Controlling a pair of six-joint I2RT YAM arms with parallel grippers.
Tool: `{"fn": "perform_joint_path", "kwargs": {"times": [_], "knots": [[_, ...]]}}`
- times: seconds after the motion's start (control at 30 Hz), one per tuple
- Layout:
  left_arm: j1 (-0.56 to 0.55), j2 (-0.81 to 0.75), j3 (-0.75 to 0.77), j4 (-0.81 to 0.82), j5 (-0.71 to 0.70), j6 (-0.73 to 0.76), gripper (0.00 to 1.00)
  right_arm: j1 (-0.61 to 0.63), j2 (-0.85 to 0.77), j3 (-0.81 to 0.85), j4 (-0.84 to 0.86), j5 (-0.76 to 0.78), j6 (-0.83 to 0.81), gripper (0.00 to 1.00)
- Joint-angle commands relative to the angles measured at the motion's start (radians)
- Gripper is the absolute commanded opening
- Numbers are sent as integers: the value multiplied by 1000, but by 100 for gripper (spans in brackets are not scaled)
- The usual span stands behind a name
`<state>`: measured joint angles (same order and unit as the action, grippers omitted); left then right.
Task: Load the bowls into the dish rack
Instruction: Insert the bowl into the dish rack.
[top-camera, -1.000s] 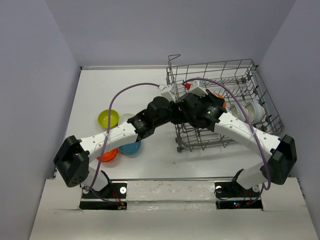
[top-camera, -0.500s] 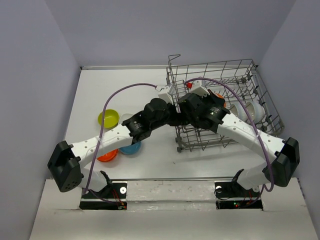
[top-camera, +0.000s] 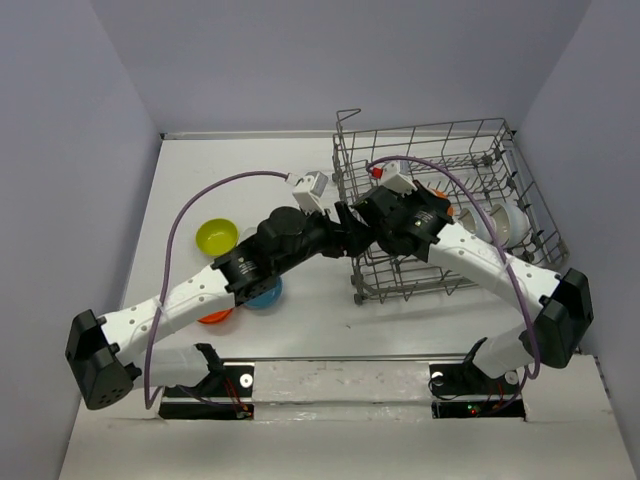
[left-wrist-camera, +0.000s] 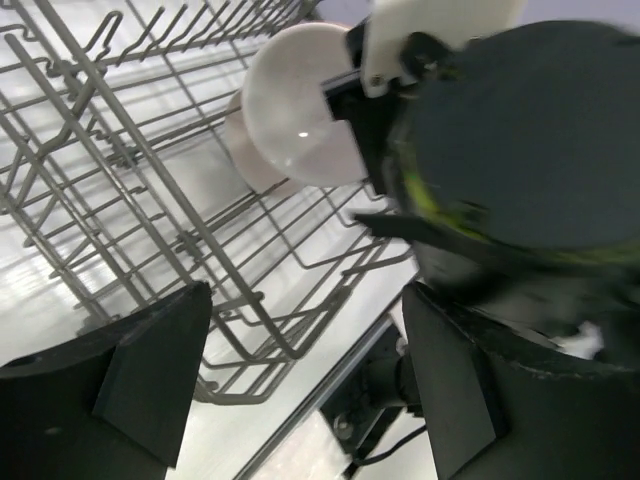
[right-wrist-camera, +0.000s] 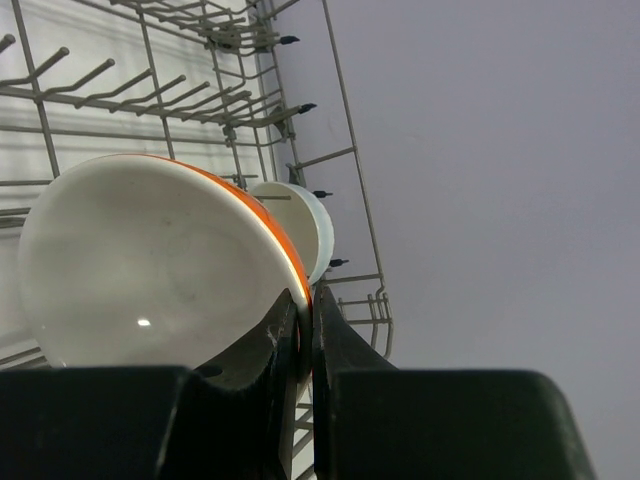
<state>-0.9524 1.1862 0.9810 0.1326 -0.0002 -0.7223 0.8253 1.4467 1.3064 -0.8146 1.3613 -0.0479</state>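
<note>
Right hand (right-wrist-camera: 304, 310) clenched on orange bowl (right-wrist-camera: 150, 270) rim, centre frame, over dish rack (top-camera: 440, 126); ease bowl upright between tines (right-wrist-camera: 92, 71), then release; left hand (left-wrist-camera: 300, 390) spread, empty.

The top camera looks down from above and behind the robot, taking in the whole desk (top-camera: 230, 180) and dish rack (top-camera: 440, 128). The left wrist camera sits close beside the rack's wires, facing the right arm (left-wrist-camera: 520, 130). The right wrist camera looks along its fingers (right-wrist-camera: 340, 350) into the rack, which all three views share
</note>
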Motion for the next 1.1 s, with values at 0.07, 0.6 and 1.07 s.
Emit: {"fn": "perform_joint_path", "kwargs": {"times": [0.07,0.6,1.07], "knots": [[-13,-103,-37,75,-49,24,86,-8,46,17,-50,55,29,1],[7,-341,-51,-54,-196,64,87,-8,185,54,-80,110,42,1],[18,-372,-51,-73,-205,77,87,-8,276,149,-195,64,172,1]]}}
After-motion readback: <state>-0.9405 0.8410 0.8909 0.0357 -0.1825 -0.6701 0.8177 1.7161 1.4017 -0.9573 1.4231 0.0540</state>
